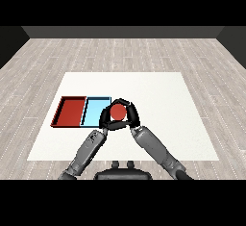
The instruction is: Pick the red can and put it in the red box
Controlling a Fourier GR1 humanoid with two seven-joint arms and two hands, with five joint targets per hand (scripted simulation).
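Note:
The red can (118,113) shows as a red disc just right of the light blue tray (93,109). Both hands curl round it: my left hand (105,118) wraps its left side and my right hand (133,116) wraps its right side, fingers meeting over the top. The can's lower body is hidden behind the hands, so I cannot tell whether it rests on the table or is lifted. The red tray (69,111) lies further left, beside the blue one, with nothing in it.
The two trays sit side by side on the left half of the white table (158,100). Open table surface spreads to the right and behind the hands. A grey wooden floor surrounds the table.

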